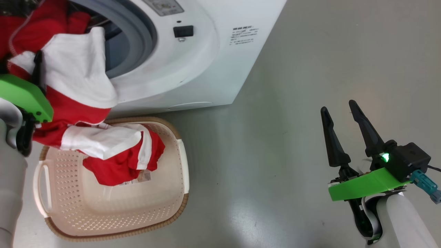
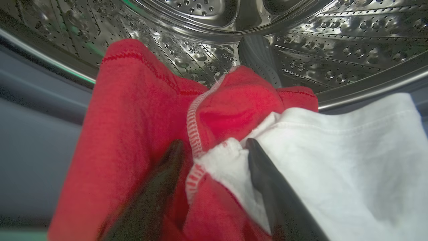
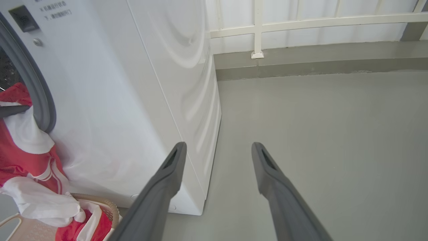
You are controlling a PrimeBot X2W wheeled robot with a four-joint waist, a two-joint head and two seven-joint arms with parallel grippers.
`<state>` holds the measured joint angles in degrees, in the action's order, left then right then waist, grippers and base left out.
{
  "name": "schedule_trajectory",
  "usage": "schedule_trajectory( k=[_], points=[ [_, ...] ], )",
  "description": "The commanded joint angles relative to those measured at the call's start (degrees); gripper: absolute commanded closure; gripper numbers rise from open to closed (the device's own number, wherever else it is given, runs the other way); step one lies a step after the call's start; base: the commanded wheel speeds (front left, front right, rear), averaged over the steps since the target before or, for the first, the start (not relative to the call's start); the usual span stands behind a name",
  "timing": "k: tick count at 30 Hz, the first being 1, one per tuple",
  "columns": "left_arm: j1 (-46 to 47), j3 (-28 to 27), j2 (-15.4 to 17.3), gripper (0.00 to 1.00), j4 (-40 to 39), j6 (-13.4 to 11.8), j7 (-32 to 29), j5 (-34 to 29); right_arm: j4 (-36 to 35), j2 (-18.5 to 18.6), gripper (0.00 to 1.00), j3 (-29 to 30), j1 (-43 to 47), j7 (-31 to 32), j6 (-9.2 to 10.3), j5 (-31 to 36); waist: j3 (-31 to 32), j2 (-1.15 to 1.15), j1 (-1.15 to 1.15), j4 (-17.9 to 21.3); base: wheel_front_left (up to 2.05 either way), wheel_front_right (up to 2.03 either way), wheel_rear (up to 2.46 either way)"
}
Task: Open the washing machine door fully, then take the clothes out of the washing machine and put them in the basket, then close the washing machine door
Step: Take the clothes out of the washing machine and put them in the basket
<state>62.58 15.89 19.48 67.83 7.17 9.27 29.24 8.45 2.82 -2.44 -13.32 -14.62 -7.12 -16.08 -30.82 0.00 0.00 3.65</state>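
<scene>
The washing machine [image 1: 206, 51] stands at the upper left with its mouth uncovered; its door is out of view. Red and white clothes [image 1: 79, 75] spill from the grey gasket [image 1: 141, 34] down into the cream basket [image 1: 113, 206] on the floor below. My left gripper [image 1: 37, 63] is at the drum mouth. In the left wrist view its fingers stand apart, open, with a red and white fold [image 2: 214, 157] between them and the steel drum [image 2: 301, 43] behind. My right gripper [image 1: 339, 105] hangs open and empty over bare floor at the lower right.
Grey floor [image 1: 310, 69] stretches to the right of the machine. In the right wrist view the machine's white side [image 3: 174, 83] is close on the left, and a white railing [image 3: 257, 30] with a low kerb runs along the back.
</scene>
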Motion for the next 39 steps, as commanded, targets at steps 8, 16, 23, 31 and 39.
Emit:
schedule_trajectory(
  k=[8, 16, 23, 31, 39],
  points=[
    [0.6, 2.2, 4.3, 1.00, 0.7, 0.3, -0.5, 4.1, -1.4, 0.1, 0.00, -1.4, 0.3, -0.4, -0.36, -0.4, 0.3, 0.00, 0.00, 0.5, 0.00, 0.00, 0.00],
    [-1.2, 4.8, 4.2, 1.00, -0.5, 0.3, 3.6, 7.0, -1.3, 0.1, 0.00, -1.1, 1.0, -0.4, -0.36, -0.4, 1.3, 0.00, 0.00, 0.0, 0.00, 0.00, 0.00],
    [-4.6, 3.2, 5.3, 1.00, -6.9, 0.3, 5.7, 7.6, -1.4, 0.1, 0.00, -1.0, 1.6, -0.4, -0.36, -0.1, 2.0, 0.00, 0.00, -0.6, 0.00, 0.00, 0.00],
    [-15.3, -8.0, 3.4, 1.00, -23.2, -0.6, 5.7, 1.5, -1.6, 0.1, 0.00, -0.8, 2.0, -0.4, -0.36, 0.2, 2.4, 0.00, 0.00, -1.1, 0.00, 0.00, 0.00],
    [-30.1, -21.0, -4.7, 1.00, -39.7, -0.1, 5.7, -7.2, -1.7, 0.1, 0.00, -0.4, 2.5, -0.4, -0.36, 0.2, 2.5, 0.00, 0.00, -1.6, 0.00, 0.00, 0.00]
  ],
)
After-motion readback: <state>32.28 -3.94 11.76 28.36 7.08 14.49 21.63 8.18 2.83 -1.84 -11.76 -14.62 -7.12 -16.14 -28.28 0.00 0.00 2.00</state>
